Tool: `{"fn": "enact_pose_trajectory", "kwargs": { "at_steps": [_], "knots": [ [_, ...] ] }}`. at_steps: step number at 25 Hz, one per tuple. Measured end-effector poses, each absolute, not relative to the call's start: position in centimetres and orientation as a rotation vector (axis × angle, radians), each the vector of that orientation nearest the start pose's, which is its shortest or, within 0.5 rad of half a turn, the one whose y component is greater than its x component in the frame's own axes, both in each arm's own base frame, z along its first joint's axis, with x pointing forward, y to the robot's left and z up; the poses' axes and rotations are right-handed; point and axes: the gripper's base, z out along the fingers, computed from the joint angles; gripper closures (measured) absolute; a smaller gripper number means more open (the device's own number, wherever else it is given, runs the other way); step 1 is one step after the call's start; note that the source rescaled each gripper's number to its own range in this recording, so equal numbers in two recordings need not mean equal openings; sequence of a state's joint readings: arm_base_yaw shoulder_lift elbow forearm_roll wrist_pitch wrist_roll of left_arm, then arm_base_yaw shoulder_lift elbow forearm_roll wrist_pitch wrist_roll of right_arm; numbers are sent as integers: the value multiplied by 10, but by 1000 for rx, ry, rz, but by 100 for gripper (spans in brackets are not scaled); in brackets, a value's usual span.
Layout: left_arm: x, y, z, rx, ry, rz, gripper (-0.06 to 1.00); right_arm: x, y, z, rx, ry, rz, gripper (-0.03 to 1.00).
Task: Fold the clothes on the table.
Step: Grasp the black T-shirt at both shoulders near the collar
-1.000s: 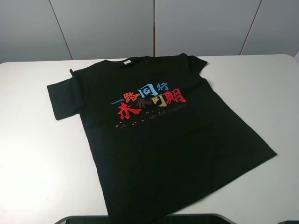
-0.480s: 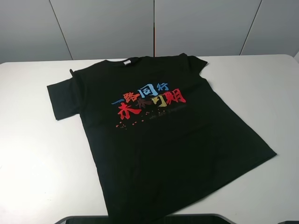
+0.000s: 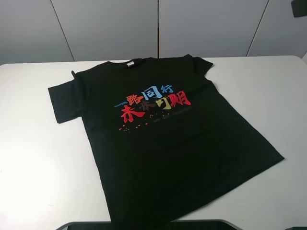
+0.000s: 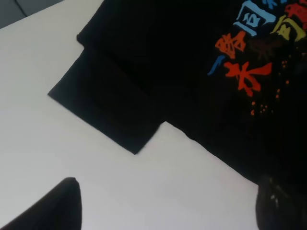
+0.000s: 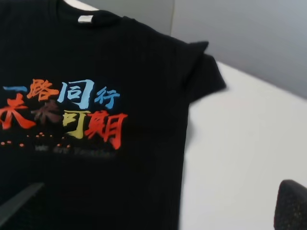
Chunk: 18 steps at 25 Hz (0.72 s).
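left side: the table (image 3: pixel 29 158) is bare white around the left sleeve (image 3: pixel 64 103), which lies flat and spread, pointing left. the left gripper (image 4: pixel 168 207) does not show in the high view. in its wrist view only two dark fingertips (image 4: pixel 53 208) show at the frame's edges, set wide apart with nothing between them. it hangs above the table, apart from the cloth, just off that sleeve and the shirt's left edge.

centre: the t-shirt (image 3: pixel 163 153) lies face up and unfolded. the neck label (image 3: pixel 129 63) is far and the hem near. its long axis runs from far to near, skewed so the hem swings right. the print (image 3: pixel 153 103) sits across the chest.

right side: the right sleeve (image 3: pixel 201 64) is at the far edge, short and partly bunched against the body. the right gripper (image 5: pixel 156 206) is likewise spread wide and empty. it sits high off the shirt's right side, with that sleeve farther off.

judgement: no fold has begun. each arm is nearer its own sleeve, so a lengthwise fold would start from the sides. the left arm appears better placed.
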<state>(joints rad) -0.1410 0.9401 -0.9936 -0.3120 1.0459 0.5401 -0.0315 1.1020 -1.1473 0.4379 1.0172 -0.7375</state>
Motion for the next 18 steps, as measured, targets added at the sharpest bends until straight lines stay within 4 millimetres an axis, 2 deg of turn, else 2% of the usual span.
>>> {"fn": "enact_pose_trajectory", "kwargs": {
  "at_steps": [2, 5, 8, 10, 14, 18],
  "knots": [
    [181, -52, 358, 790, 2330, -244, -4, 245, 28, 385, -848, 2259, 211, -3],
    [204, -63, 337, 898, 2409, -249, -4, 288, 31, 385, -1029, 2234, 239, -3],
    [220, -85, 312, 1061, 2456, -234, -4, 324, 44, 374, -1168, 2230, 240, -3],
    [230, -102, 297, 1143, 2465, -195, -4, 342, 58, 359, -1297, 2238, 183, -3],
    [247, -132, 255, 1310, 2527, -110, -4, 370, 85, 317, -1539, 2266, 4, -3],
    [264, -148, 208, 1381, 2607, -97, -4, 388, 92, 277, -1629, 2326, -17, -3]
  ]
}}
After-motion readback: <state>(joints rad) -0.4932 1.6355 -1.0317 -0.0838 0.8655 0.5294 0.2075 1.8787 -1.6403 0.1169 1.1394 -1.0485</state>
